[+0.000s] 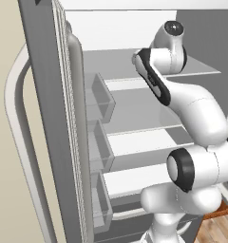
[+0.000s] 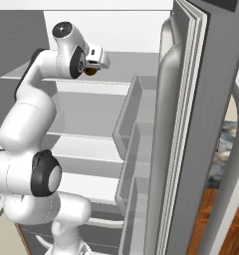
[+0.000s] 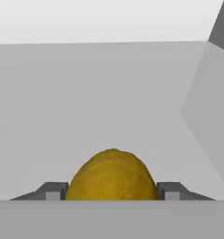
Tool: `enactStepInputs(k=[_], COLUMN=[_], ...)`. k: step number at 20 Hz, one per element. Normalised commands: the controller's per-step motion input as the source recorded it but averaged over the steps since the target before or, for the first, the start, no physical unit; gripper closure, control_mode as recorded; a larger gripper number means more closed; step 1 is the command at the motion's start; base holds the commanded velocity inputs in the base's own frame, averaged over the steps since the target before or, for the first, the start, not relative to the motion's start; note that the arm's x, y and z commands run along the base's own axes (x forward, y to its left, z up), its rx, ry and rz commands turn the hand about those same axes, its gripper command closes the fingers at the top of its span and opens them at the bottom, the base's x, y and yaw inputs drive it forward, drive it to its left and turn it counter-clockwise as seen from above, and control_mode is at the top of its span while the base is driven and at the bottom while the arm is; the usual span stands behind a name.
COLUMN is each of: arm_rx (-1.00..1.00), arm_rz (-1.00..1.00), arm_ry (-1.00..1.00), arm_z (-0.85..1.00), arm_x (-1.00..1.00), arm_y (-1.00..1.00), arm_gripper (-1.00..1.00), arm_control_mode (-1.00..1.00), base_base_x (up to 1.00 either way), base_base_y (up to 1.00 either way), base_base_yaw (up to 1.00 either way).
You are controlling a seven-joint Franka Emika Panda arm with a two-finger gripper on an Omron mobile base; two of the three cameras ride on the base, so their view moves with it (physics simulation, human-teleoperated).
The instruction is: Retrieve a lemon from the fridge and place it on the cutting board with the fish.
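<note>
Showing as a dull-yellow, dimpled oval, the lemon (image 3: 112, 176) sits between the gripper (image 3: 112, 191) fingertips (image 3: 53, 190), which are closed partway against its sides; its lower part is cut off. From the right base camera only a dark-amber sliver of it peeks under the hand. It hangs over the upper shelf (image 2: 116, 69) inside the open fridge (image 2: 191, 124). Door bins (image 2: 134, 114) stand alongside.
</note>
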Motion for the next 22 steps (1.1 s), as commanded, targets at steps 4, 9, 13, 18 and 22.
enactStepInputs(k=[4, 9, 13, 18, 22], arm_rx=[0.00, 0.02, 0.04, 0.05, 0.00], arm_rz=[0.00, 0.00, 0.00, 0.00, 0.00], arm_ry=[-0.16, -0.02, -0.03, -0.01, -0.04], arm_z=[0.00, 0.03, 0.21, 0.17, 0.05], arm_x=[-0.01, -0.44, -0.98, -1.00, -1.00], arm_y=[0.00, -0.02, -0.09, -0.12, 0.00], arm_gripper=[1.00, 1.00, 1.00, 1.00, 1.00], arm_control_mode=[-1.00, -1.00, -1.00, -1.00, -1.00], base_base_x=[0.00, 0.00, 0.00, 0.00, 0.00], base_base_y=[0.00, 0.00, 0.00, 0.00, 0.00], base_base_yaw=[0.00, 0.00, 0.00, 0.00, 0.00])
